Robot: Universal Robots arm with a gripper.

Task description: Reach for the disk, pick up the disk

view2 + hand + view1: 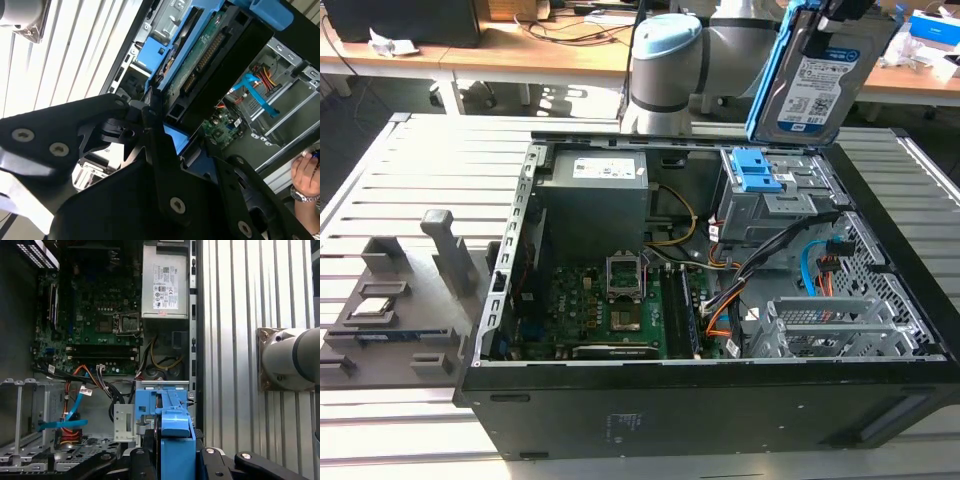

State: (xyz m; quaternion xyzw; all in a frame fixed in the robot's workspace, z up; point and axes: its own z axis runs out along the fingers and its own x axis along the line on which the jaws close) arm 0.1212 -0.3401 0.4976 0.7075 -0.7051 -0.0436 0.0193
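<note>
The disk (817, 85) sits at upper right of the exterior view, lifted clear above the open PC case (720, 300) w/ its label facing out. The hand (167, 132) is clamped on the disk's blue side rails (linkage black, lower half of the second wrist view). Judgement: keep the squeeze even, lift straight, stay off the drive cage (775, 190) below.

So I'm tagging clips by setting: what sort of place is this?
Probably a lab or workshop: an opened computer case on a slatted metal table, desks behind, and the gripper holding the disk.
</note>
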